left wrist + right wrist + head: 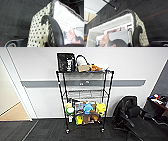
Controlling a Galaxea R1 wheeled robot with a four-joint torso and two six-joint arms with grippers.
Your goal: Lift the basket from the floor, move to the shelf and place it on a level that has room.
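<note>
The basket, beige woven with a white lining and a printed picture inside, hangs above the dark carpet floor. My left gripper is shut on one side wall, with a dark finger hooked over the rim. At the opposite wall of the basket my right gripper is shut too, its finger lying on the weave. Straight ahead against the white wall stands the shelf, a black wire rack on casters. Its level second from the top is a thin mesh tier.
The rack's top tier carries a black box and other items. Its lower tiers are crowded with colourful things. A black office chair and a desk stand to the right. An open doorway with tan flooring is on the left.
</note>
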